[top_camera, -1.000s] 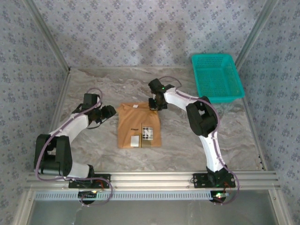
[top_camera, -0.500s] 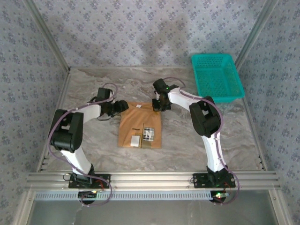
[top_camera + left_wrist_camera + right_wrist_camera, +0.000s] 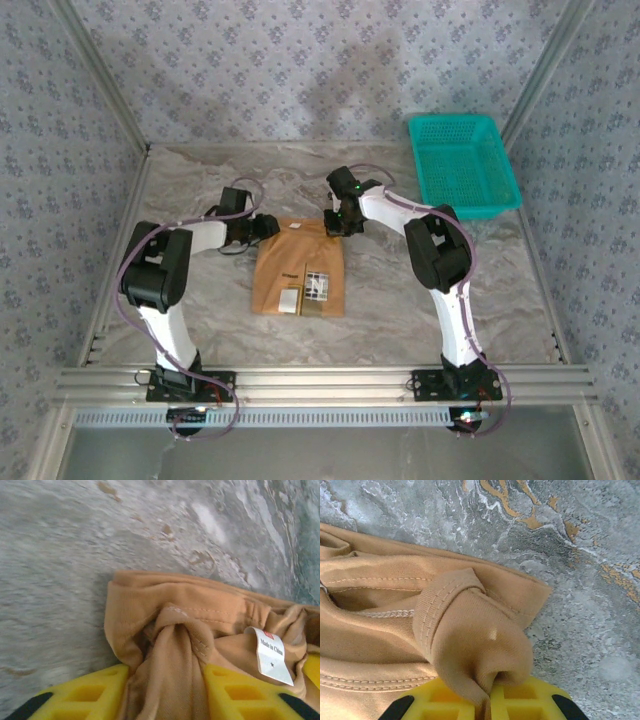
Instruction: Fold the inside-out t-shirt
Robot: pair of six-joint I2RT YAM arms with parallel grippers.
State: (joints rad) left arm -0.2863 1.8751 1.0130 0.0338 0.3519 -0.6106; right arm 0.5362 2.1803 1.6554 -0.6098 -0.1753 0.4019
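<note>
Currently folded into a tan rectangle mid-table: inside-out t-shirt (image 3: 297, 270), flat on marble table (image 3: 200, 190) apart from its two far corners. Far-left corner being closed on by left gripper (image 3: 167, 685), bunched cloth not yet clamped between yellow fingers (image 3: 100, 695), white label (image 3: 270, 656) just beside the grip. Far-right corner pinched by right gripper (image 3: 487, 700), rolled hem fold squeezed tight between both pads. Well apart at the far-right table corner: teal basket (image 3: 463, 165).
</note>
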